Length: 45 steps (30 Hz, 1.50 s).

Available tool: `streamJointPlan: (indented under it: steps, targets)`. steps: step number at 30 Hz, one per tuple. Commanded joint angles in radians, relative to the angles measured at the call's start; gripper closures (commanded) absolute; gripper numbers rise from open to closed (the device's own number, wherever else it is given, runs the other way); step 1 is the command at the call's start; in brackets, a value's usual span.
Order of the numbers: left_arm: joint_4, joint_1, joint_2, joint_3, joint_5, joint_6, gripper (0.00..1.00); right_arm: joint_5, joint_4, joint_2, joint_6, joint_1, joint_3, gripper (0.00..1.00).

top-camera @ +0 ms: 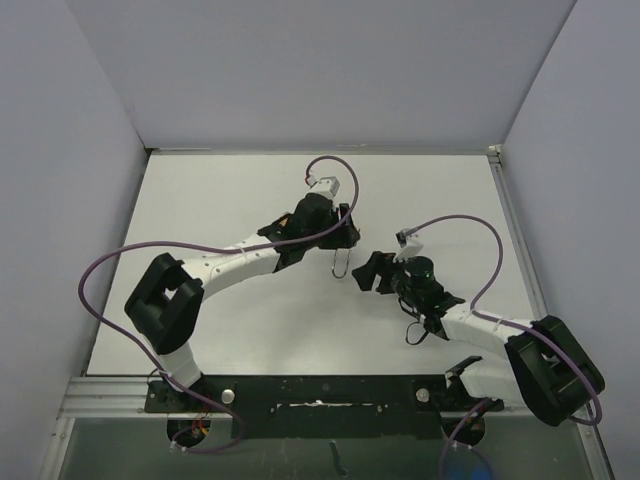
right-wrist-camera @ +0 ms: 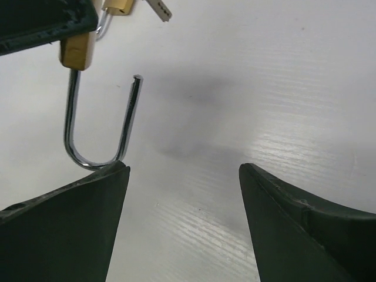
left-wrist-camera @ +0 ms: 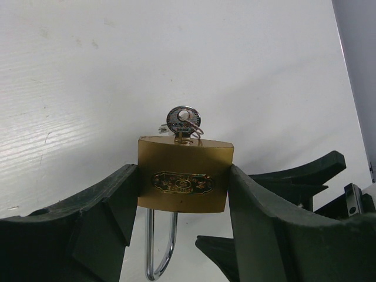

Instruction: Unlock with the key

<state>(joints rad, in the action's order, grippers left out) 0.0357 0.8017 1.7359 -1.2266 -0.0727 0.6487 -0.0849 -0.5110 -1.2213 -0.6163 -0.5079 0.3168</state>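
As seen from the left wrist, the left pincer [left-wrist-camera: 183, 202] is closed partway on the brass padlock [left-wrist-camera: 185, 161]. One dark finger [left-wrist-camera: 106, 217] presses against each side of the body, which sits at the centre of the frame. The key [left-wrist-camera: 183, 120] is seated in the keyway on the body's upper edge, with its round head standing up and a thin ring [left-wrist-camera: 197, 128] through its hole. The shackle [left-wrist-camera: 160, 258] projects from the lower edge toward the bottom of the frame, over the white counter [left-wrist-camera: 88, 76].

In the upper left of the right wrist view, one leg of the shackle enters the brass body. The other leg ends free in the air, clear of the body, so the shackle is released. Its bend lies right at the tip of the left-hand finger [right-wrist-camera: 76, 217] in that frame; contact cannot be confirmed.

The right pincer [right-wrist-camera: 183, 173] stands wide open with only bare counter between its fingers. In the overhead view it sits right of centre, just beside the shackle, with the left pincer above it and to the left.
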Motion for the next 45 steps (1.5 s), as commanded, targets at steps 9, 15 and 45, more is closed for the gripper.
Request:
streamJointPlan:
  steps: [9, 15, 45]
  targets:
    - [-0.181, -0.003, -0.061, -0.006, 0.019, 0.122, 1.00, 0.319, 0.080, -0.044, 0.066, -0.085, 0.108, 0.23]
    - [-0.210, 0.004, -0.056, 0.006, 0.018, 0.154, 1.00, 0.243, 0.031, -0.133, 0.101, -0.112, 0.165, 0.23]
    - [0.077, -0.083, 0.117, -0.109, -0.203, -0.014, 1.00, 0.303, 0.338, 0.325, 0.123, -0.040, 0.104, 0.21]
